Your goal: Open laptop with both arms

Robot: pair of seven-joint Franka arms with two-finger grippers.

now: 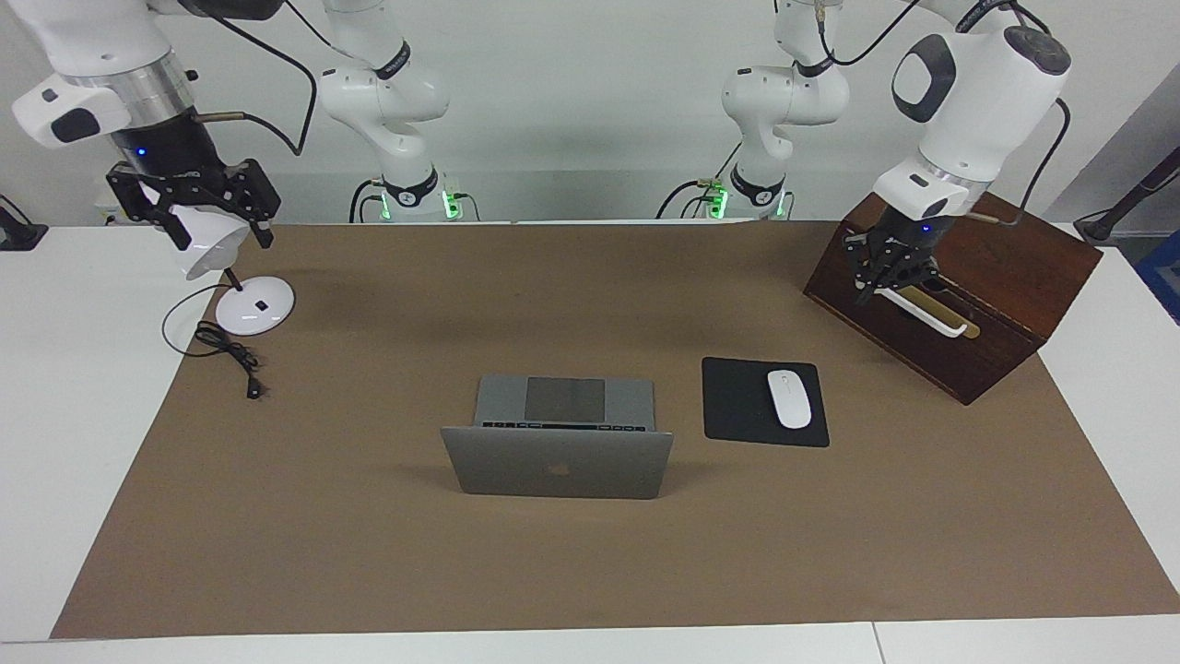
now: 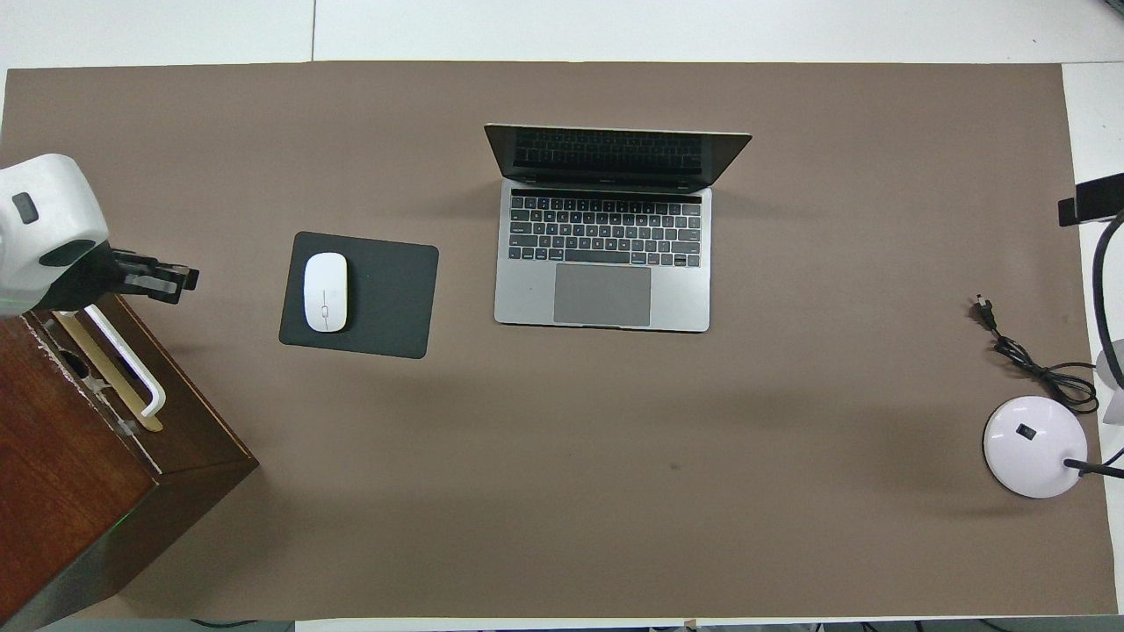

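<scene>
My laptop stands open in the middle of the brown mat, lid raised near upright, keyboard and trackpad bared toward my bases, so I judge the opening done and nothing left but to park. My left gripper hangs over the wooden box at my left arm's end of the table, holding nothing; whether its tips meet or stand apart I cannot tell. My right gripper is up over the white desk lamp at the right arm's end, spread wide and empty. The white mouse lies on its black mouse pad beside the laptop, untouched.
</scene>
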